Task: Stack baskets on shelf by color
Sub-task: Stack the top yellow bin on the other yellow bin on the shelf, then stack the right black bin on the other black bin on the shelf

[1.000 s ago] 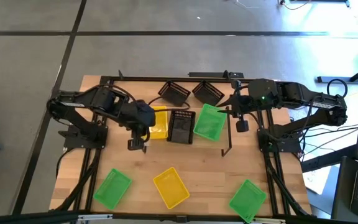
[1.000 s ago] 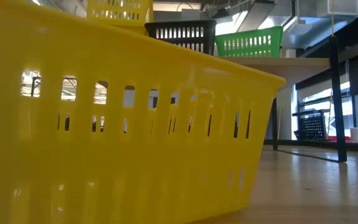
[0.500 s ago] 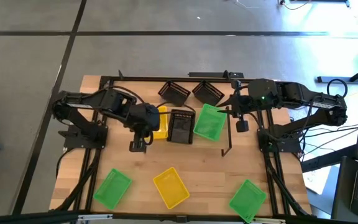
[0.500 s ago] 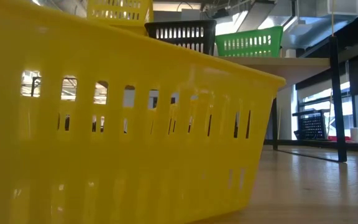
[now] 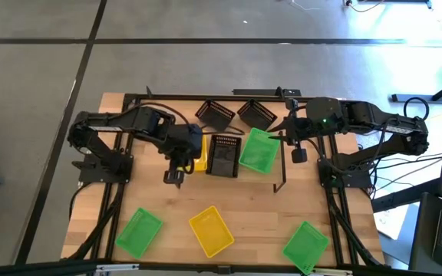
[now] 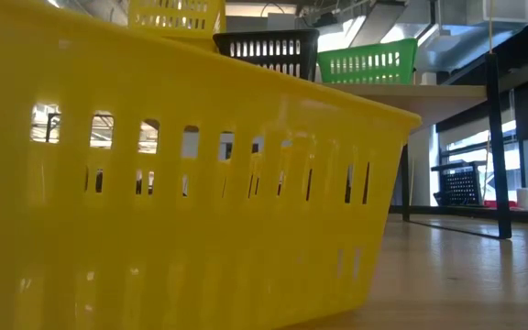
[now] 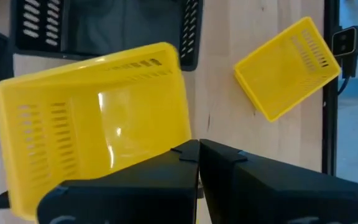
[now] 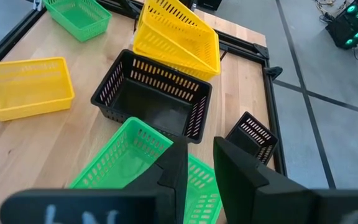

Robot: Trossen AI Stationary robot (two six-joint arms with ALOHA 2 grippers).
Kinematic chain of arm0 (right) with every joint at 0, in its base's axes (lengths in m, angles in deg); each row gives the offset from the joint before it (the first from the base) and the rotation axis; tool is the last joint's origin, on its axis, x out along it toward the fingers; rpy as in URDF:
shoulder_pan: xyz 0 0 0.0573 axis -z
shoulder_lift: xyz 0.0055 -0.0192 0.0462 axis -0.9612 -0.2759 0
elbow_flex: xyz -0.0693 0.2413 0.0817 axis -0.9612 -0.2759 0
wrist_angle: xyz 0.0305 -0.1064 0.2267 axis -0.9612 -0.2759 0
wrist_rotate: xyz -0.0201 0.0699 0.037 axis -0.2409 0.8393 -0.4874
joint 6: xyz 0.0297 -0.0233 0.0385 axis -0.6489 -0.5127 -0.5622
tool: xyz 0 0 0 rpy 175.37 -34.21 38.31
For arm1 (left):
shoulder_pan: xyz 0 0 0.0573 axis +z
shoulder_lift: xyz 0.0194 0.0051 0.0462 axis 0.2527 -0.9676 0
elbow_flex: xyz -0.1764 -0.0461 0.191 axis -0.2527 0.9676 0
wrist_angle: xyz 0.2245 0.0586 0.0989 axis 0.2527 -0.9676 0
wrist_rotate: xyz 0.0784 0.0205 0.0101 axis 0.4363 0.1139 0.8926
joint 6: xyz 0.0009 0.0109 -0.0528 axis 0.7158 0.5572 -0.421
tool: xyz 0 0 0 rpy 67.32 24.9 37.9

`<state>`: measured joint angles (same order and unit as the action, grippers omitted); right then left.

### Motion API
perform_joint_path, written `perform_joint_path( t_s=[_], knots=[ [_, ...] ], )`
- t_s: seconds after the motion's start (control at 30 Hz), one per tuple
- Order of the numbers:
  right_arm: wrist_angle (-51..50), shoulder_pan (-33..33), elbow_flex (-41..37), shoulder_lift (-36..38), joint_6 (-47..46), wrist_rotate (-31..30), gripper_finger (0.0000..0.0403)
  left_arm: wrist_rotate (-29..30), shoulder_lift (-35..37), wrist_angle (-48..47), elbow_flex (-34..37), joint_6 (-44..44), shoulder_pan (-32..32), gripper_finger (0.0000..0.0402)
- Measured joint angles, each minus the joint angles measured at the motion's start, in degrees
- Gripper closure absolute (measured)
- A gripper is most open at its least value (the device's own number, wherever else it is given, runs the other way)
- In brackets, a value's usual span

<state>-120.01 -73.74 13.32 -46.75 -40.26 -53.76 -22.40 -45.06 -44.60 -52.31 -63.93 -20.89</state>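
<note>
Three baskets, yellow [image 5: 197, 152], black [image 5: 223, 156] and green [image 5: 258, 149], are seen side by side on the shelf [image 5: 276, 165]. The left claw [image 5: 175, 177], pressed together, is held beside the yellow one; the right claw [image 5: 298, 154], slightly spread, is held near the green. Five more are counted on the worktop [image 5: 255, 207]: two black, two green, one yellow.

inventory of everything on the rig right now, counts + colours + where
yellow baskets: 2; tilted yellow basket at the shelf's left end, another on the table front centre
black baskets: 3; one mid-shelf, two behind the shelf
green baskets: 3; one at the shelf's right end, two at the front corners
shelf: 1, light wood, black legs
table: 1, wood
left pincer: shut, beside the tilted yellow basket
right pincer: open, above the shelf's green basket
</note>
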Motion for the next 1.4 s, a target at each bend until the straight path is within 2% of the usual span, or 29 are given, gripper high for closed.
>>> perform_joint_path(
  t_s=[0.47, 0.57, 0.8, 1.13, 1.4],
  knots=[
    [-0.3, 0.0, 0.0, 0.0, 0.2, 0.0, 0.0327, -1.5, -2.2, -0.2, 0.0, 3.0, 1.9, 0.0401],
    [-0.2, 0.0, 0.0, 0.0, 0.2, 0.0, 0.0327, 0.0, -0.6, -0.2, 0.0, 2.8, 2.5, 0.0401],
    [-0.4, 0.0, 0.0, 0.1, 0.1, -1.5, 0.0327, 9.1, 2.8, -0.1, 0.0, -3.2, 4.6, 0.0401],
    [-6.6, -0.1, 0.0, 3.1, -0.1, -1.5, 0.0327, 11.3, 5.5, 0.4, 0.0, -3.5, 5.9, 0.0401],
    [-12.4, -2.7, 0.0, 4.0, -1.8, 2.5, 0.0327, 11.9, 5.4, 0.4, 0.0, -4.5, 5.9, 0.0401]
  ],
)
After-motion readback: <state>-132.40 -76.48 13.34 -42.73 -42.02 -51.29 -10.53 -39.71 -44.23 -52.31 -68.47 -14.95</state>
